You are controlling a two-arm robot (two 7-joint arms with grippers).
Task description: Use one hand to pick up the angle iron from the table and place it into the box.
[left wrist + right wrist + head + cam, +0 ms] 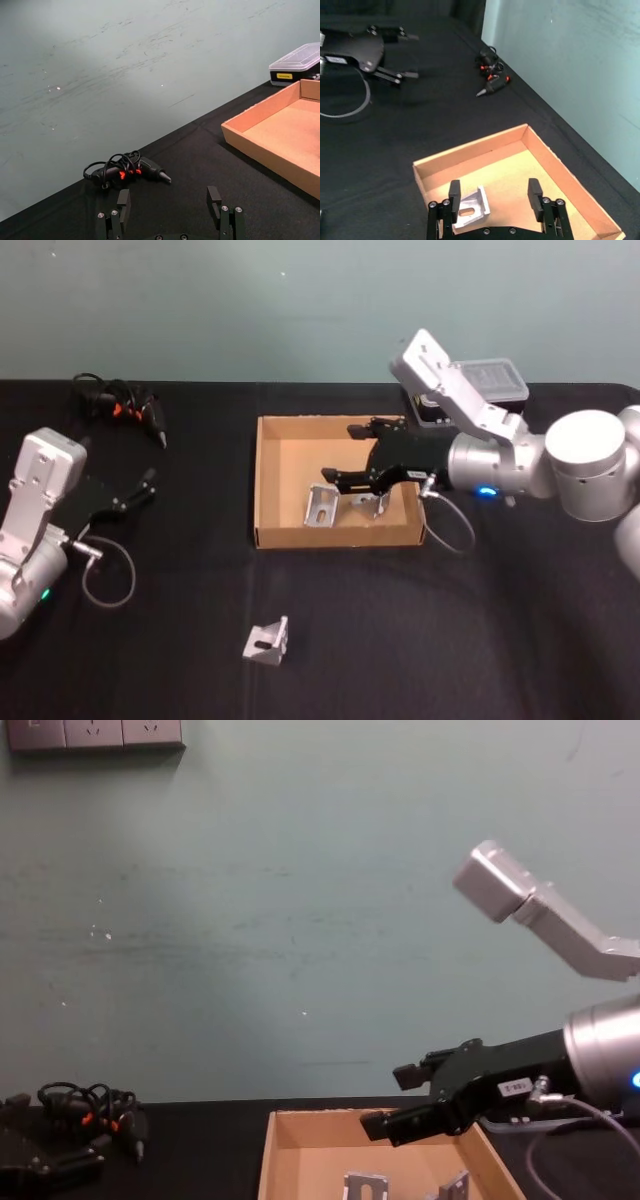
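The right gripper (343, 452) is partly hiding one angle iron (372, 504) inside the cardboard box (262, 480). A second angle iron (322, 506) is lying in the box beneath its fingers (534, 192), which are spread wide and holding nothing. A third angle iron (267, 641) is lying on the counter (480, 640) in front of the box. The left gripper (169, 197), fingers wide, is resting left of the box.

Right arm: extended forward and toward centre, wrist turned so the right gripper (342, 452) points to the robot's left. Its fingers (454, 192) stand spread apart, holding nothing. Left arm: sits low at the robot's left side, idle. The left gripper (143, 490) is aimed forward and inward, fingers (123, 198) likewise spread, empty.
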